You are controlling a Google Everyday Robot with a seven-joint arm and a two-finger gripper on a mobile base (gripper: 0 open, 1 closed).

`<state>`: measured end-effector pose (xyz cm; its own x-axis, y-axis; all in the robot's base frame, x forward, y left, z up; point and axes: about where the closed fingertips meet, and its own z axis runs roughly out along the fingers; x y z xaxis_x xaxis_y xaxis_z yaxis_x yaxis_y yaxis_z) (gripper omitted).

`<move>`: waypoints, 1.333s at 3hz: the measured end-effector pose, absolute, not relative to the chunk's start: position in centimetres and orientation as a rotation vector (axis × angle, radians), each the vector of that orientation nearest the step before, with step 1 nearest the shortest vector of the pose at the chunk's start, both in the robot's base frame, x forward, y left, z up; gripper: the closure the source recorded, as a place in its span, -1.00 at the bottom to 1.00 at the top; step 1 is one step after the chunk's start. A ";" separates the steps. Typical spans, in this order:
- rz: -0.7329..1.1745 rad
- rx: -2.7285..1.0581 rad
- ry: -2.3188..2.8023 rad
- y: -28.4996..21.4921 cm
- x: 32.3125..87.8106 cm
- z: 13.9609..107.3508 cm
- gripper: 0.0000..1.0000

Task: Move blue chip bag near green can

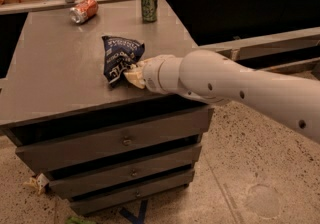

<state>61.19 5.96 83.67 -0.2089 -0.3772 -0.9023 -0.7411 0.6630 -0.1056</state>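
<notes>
The blue chip bag (119, 56) is in the middle of the grey cabinet top (55, 73), crumpled and tipped up on its near edge. My gripper (133, 75), with tan fingers, is at the bag's near right corner and is shut on it. The white arm reaches in from the right. The green can (148, 3) stands upright at the far edge of the top, well beyond the bag and slightly to its right.
An orange-red soda can (83, 10) lies on its side at the far left of the top. The cabinet has drawers (125, 140) below. A rail and a dark counter run behind and to the right. The floor is speckled.
</notes>
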 end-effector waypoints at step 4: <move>0.144 -0.703 1.806 -1.2 68.2 85.7 1.00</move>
<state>68.23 -1.21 85.68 -0.1854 -0.3894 -0.9022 -0.5278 0.8139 -0.2428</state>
